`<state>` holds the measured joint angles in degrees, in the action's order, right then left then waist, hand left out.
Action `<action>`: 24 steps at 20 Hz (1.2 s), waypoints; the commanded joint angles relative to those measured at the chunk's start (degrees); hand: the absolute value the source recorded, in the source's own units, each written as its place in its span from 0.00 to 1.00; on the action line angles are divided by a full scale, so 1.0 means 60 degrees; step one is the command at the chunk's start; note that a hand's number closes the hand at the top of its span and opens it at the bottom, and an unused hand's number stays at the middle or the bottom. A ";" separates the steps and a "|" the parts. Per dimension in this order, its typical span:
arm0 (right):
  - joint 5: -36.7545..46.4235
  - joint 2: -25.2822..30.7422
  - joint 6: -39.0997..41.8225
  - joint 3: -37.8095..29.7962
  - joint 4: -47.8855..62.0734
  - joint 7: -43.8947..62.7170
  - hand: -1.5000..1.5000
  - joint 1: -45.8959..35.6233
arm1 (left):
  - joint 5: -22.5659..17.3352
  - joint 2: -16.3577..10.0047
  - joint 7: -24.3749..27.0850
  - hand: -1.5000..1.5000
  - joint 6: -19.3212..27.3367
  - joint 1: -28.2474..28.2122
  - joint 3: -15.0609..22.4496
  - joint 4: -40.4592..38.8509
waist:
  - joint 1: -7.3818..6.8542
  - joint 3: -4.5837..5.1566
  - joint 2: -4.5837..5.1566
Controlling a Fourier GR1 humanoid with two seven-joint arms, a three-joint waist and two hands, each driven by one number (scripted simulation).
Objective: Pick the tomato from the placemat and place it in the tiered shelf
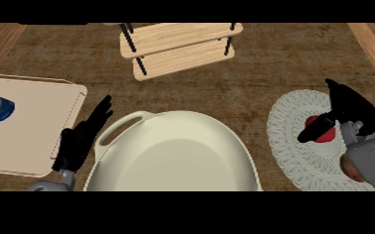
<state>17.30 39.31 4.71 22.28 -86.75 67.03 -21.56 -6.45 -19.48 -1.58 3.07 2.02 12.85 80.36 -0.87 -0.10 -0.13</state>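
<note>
The red tomato [324,135] lies on the round white woven placemat [293,129] at the right, largely covered by my right hand [347,106]. That hand sits over the tomato with its fingers stretched toward the far side and its thumb [313,129] lying across the tomato's left part; the hand looks open. The wooden tiered shelf [179,37], with light boards on black rods, stands at the far middle of the counter. My left hand [82,141] rests open at the lower left, fingers pointing away.
A large cream oval dish with a handle [176,153] fills the near middle between my hands. A tan board [36,124] lies at the left with a blue object [4,109] at its edge. Brown countertop separates the placemat from the shelf.
</note>
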 commanded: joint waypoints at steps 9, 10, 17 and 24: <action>0.1183 -0.0727 0.0415 0.0053 0.0780 0.1014 0.00 0.0321 | 0.0077 0.0210 -0.0116 0.50 -0.0129 0.0046 -0.0394 -0.0613 | 0.0134 0.0021 0.0027; 0.1082 -0.0971 0.0810 -0.0093 0.0788 0.1686 0.00 -0.0388 | 0.0282 0.0249 0.0160 0.50 -0.0155 0.0170 -0.0288 -0.0755 | 0.0107 0.0026 0.0030; 0.1467 -0.1081 0.0887 -0.0442 0.2012 0.0665 0.00 -0.0396 | 0.0458 0.0436 0.0023 0.50 -0.0123 -0.0106 -0.0244 -0.0566 | 0.0052 0.0020 0.0048; 0.1945 -0.1118 0.0921 -0.0701 0.1918 -0.0146 0.00 0.0675 | 0.0362 0.0267 0.0009 0.50 -0.0557 -0.0215 -0.0677 -0.0420 | 0.0124 0.0018 0.0020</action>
<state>27.88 33.60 8.24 18.90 -76.95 62.49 -18.36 -3.96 -17.46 -0.68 1.13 1.96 9.65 79.05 -0.08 -0.26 -0.31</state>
